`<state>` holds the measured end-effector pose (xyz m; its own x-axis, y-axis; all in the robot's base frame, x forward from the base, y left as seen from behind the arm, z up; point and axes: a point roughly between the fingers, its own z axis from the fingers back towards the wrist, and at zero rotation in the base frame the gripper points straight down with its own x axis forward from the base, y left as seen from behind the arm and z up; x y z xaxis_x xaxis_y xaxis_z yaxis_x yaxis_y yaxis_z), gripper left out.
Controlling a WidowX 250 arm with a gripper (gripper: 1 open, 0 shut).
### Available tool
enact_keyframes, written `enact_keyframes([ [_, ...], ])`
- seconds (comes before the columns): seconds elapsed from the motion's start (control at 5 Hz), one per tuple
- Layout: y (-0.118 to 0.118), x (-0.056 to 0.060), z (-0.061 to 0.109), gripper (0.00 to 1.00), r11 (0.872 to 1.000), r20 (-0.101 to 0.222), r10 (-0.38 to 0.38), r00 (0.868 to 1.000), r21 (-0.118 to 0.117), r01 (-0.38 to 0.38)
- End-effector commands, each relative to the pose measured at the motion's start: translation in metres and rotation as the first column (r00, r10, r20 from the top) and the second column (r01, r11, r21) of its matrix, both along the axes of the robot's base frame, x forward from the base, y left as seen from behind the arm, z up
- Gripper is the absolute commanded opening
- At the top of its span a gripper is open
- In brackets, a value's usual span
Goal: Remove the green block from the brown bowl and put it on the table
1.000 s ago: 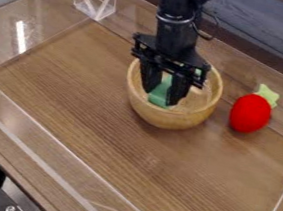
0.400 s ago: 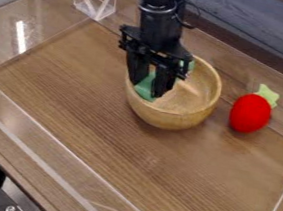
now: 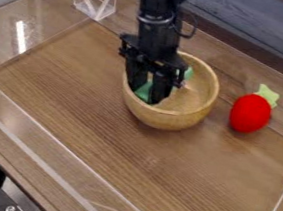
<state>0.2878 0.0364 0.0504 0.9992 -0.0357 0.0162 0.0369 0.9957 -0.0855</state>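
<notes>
The brown bowl (image 3: 201, 109) sits on the table (image 3: 91, 145) right of centre. My gripper (image 3: 151, 92) points straight down into the left half of the bowl, close to its left rim. The green block (image 3: 154, 87) shows as a mint patch between the black fingers, and the jaws are shut on it. The block's lower part is hidden by the fingers and the bowl's near wall, so I cannot tell whether it touches the bowl's floor.
A red strawberry-shaped toy (image 3: 250, 112) with a green top lies just right of the bowl. Low clear acrylic walls (image 3: 6, 122) edge the tabletop, with a clear stand (image 3: 93, 1) at the back left. Open wood lies in front and to the left of the bowl.
The gripper has shifted left inside the bowl, from its middle toward the left rim, carrying the green block with it. Its jaws have kept the same width.
</notes>
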Motion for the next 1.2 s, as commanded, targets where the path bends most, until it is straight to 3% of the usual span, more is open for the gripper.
enact_keyframes([
  [0.0,0.008,0.017,0.008,0.0,1.0,0.056,0.002,0.998,0.01,-0.002],
  [0.4,0.018,0.018,0.003,0.0,0.999,0.057,0.041,0.998,0.012,-0.041],
  [1.0,-0.016,0.008,0.002,0.0,0.998,0.059,0.065,0.996,0.014,-0.066],
])
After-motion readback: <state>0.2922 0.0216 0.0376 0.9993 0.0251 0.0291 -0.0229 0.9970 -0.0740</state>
